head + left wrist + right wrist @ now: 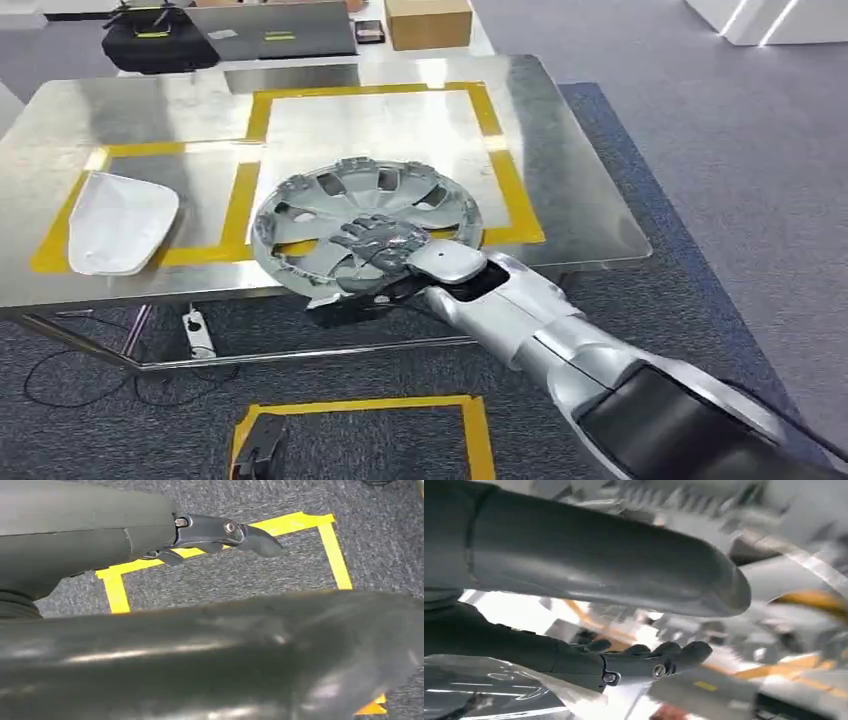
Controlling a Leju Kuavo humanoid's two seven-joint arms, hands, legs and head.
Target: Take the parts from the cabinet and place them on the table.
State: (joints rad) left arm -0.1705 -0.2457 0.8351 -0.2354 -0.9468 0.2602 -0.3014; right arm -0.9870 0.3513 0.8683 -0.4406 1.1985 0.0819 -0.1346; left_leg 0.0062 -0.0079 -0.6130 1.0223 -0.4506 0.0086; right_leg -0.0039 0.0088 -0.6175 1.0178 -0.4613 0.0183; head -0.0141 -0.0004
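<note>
One hubcap (368, 225), silver and spoked, sits under the right hand (378, 243), which grasps it at the near rim with fingers laid over the spokes and the thumb beneath. It is tilted, the far side over the table (560, 150) and the near edge past the table's front lip, so it looks not yet set down. Judging by the yellow tape (495, 130) framing the patch just beyond the hand, that square is its intended spot, and the rim grip likely lets the cap slide in flat. Well to the hand's left lies a white part (118, 222) inside its own taped frame. The left hand (220, 532) hangs over taped carpet (240, 575), fingers apart, grasping nothing, seemingly kept clear of the work.
</note>
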